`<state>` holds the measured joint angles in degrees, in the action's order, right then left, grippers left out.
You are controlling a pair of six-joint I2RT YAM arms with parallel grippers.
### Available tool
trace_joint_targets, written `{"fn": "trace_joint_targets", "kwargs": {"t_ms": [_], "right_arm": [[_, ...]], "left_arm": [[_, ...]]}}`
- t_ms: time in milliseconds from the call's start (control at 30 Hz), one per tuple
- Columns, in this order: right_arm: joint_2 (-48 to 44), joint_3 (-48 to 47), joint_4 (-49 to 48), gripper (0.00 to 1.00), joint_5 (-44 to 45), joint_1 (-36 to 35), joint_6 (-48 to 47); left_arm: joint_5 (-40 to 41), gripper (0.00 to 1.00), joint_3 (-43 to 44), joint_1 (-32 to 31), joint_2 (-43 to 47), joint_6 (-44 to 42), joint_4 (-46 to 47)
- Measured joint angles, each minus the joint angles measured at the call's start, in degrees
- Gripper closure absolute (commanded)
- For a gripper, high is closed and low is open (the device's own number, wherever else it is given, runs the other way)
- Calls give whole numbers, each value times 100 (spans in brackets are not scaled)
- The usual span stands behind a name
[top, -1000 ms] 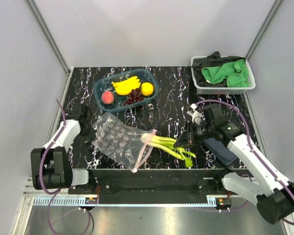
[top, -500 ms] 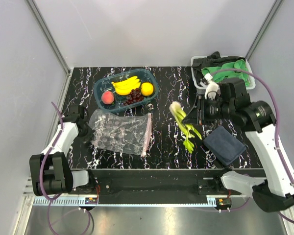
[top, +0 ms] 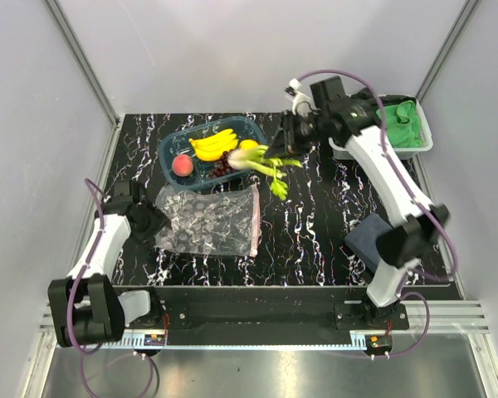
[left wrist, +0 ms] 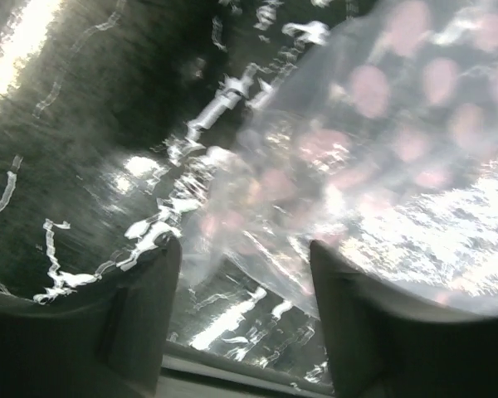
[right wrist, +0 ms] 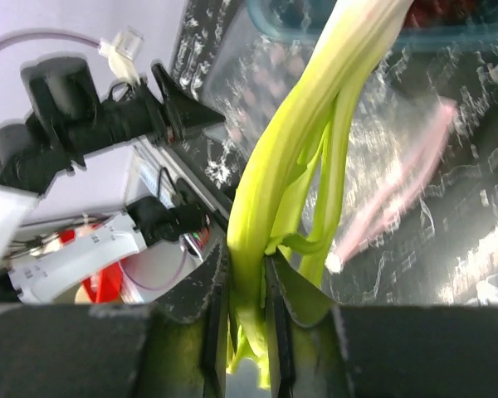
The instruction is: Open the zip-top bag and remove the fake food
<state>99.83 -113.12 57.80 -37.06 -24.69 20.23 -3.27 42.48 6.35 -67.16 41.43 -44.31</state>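
Observation:
The clear zip-top bag (top: 206, 220) lies flat on the dark marbled table, its pink zip strip (top: 253, 220) on the right. At the bag's left edge my left gripper (top: 155, 224) stands open. In the left wrist view the crinkly bag (left wrist: 382, 166) lies just ahead of the spread jaws (left wrist: 245, 286), nothing pinched. My right gripper (top: 287, 146) is shut on the celery (top: 261, 162), held in the air over the right end of the blue-tinted tray (top: 168, 143). In the right wrist view the green stalk (right wrist: 315, 124) runs between the jaws (right wrist: 247, 290). Banana (top: 212, 143), peach (top: 181, 165), grapes (top: 225, 163) and lemon (top: 249, 150) lie in the tray.
A white basket (top: 340, 149) with green and black cloths stands at the back right, close behind the right arm. A dark blue pad (top: 367, 241) lies near the right arm's base. Metal frame posts and pale walls close in the table.
My right arm has carried the celery from the front of the table up and back to the tray. My left gripper has opened and let go of the bag, which now lies flat.

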Motion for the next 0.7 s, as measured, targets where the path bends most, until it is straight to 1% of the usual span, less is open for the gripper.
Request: {"fn": "trace_joint_targets", "kwargs": {"t_ms": [100, 267, 400, 700], "right_arm": [[946, -780, -229, 100, -424, 0, 52], [2256, -2264, -374, 100, -1016, -13, 258], [3021, -3150, -619, 100, -1451, -74, 560], [3353, -3150, -909, 100, -1910, -555, 914]], "left_arm": [[-192, 22, 0, 2, 313, -2, -70], [-310, 22, 0, -50, 442, -59, -223], [-330, 23, 35, -120, 503, -267, -343], [-192, 23, 540, -376, 507, -693, -562]]}}
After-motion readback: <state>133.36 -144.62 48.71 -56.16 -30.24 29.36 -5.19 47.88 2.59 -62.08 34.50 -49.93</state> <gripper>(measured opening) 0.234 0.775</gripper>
